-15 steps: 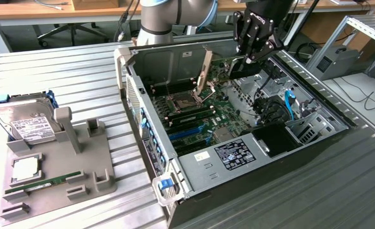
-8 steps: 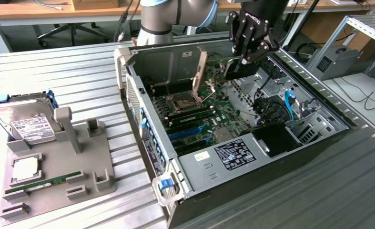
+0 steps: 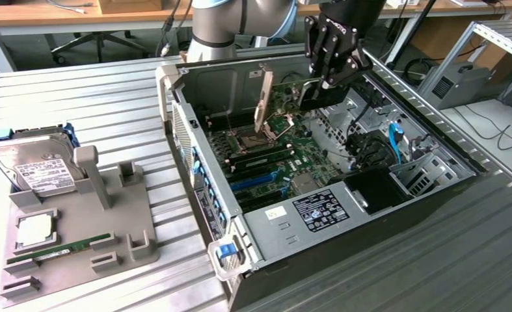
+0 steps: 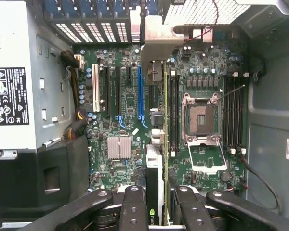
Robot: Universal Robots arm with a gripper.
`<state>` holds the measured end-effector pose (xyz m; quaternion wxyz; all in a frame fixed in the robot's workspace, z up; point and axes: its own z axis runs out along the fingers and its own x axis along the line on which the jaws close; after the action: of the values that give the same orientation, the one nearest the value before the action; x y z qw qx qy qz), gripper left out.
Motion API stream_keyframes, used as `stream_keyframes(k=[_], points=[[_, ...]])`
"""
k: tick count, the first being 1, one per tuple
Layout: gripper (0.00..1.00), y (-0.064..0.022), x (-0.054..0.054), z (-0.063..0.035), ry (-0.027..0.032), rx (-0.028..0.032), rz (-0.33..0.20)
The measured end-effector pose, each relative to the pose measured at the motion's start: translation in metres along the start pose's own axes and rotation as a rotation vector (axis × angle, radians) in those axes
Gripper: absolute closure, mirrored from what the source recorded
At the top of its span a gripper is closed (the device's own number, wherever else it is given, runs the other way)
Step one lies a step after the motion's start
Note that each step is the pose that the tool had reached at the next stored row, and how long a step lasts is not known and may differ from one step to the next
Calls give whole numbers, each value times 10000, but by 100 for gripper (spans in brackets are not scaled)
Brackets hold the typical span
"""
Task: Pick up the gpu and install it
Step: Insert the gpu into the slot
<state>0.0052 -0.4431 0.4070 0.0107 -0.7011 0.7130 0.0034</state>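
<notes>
Partly closed, the gripper [image 4: 156, 211] is pinching one end of the gpu [image 4: 155, 163], which is hanging edge-on above the motherboard [image 4: 120, 101], pointing away toward the rear grilles [image 4: 94, 29].

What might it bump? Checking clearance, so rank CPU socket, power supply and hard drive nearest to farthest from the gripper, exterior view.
1. CPU socket: just off the gripper holding the gpu, exterior view's left.
2. Power supply: toward the camera.
3. Hard drive: on the tray, exterior view's far left.
</notes>
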Motion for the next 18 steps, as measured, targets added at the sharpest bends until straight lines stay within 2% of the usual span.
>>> stream_keyframes(k=[10, 18], points=[[73, 3, 0, 15, 1, 0, 0], [73, 8, 2, 108, 0, 0, 0]])
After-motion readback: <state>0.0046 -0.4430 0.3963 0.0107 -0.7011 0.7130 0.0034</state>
